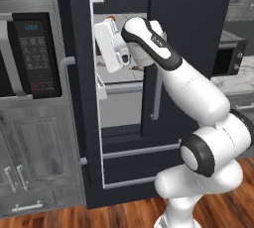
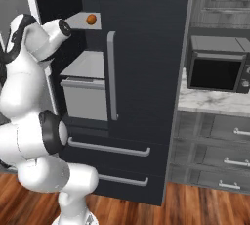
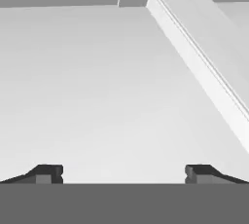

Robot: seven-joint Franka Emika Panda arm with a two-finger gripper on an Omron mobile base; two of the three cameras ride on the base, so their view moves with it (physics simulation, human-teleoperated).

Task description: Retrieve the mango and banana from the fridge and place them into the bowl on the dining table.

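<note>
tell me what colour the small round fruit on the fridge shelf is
Orange; the small round fruit shows best in the right base view.

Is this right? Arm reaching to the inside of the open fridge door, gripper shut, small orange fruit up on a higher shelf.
Not quite. The gripper is open, not shut: in the hand view its two fingertips stand far apart over the bare light grey inside of the fridge door. The rest holds: the arm reaches to the inside of the open fridge door, and the small orange fruit sits higher up.

Left door of the fridge swung open, right door shut, leaving a narrow gap filled by the arm. Bare pale inside of the fridge door ahead of the wide-spread hand, free between the fingertips. Raised door edge running diagonally alongside, blocking that way.
</note>
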